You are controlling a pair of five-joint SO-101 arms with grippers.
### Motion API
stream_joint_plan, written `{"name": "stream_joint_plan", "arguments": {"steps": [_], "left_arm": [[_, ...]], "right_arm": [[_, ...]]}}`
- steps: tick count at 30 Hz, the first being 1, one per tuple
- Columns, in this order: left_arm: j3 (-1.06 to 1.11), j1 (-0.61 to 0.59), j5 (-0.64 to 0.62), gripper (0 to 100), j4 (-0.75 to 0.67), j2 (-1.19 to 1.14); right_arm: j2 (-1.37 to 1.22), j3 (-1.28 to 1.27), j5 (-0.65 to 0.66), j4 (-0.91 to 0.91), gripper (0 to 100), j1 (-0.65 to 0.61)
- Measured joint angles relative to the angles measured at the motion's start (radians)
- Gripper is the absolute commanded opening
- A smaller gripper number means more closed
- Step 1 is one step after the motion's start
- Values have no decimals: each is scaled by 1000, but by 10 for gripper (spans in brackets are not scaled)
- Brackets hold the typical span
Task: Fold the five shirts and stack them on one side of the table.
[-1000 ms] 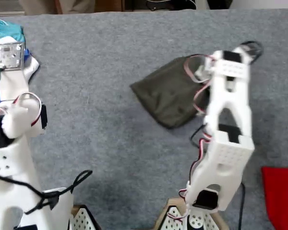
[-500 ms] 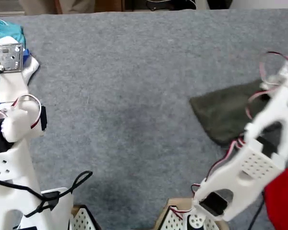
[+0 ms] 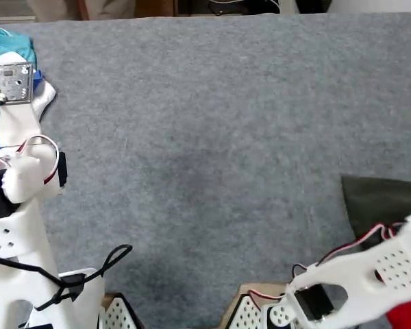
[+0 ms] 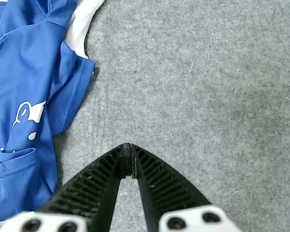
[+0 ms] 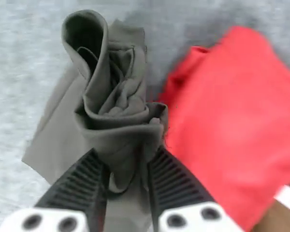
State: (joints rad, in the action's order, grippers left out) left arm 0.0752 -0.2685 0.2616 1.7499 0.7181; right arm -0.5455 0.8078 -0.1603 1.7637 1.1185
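Where right jaws clamp, olive shirt (image 5: 112, 99) bunched between

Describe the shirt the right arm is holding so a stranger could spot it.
Look at the right edge of the grey table, by the red shirt. The olive shirt is bunched in the right gripper; it is dull and crumpled, its neighbour bright and flat.
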Motion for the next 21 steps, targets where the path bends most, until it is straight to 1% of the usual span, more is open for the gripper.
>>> {"name": "stream_joint_plan", "arguments": {"steps": [9,16,21], "left_arm": [[0,0,0,19,0,0],[0,0,0,19,0,0],[0,0,0,19,0,0]], "right_arm": [[38,0,118,2,5,173],[38,-21,140,2,5,270],[38,-21,140,2,5,288]]}}
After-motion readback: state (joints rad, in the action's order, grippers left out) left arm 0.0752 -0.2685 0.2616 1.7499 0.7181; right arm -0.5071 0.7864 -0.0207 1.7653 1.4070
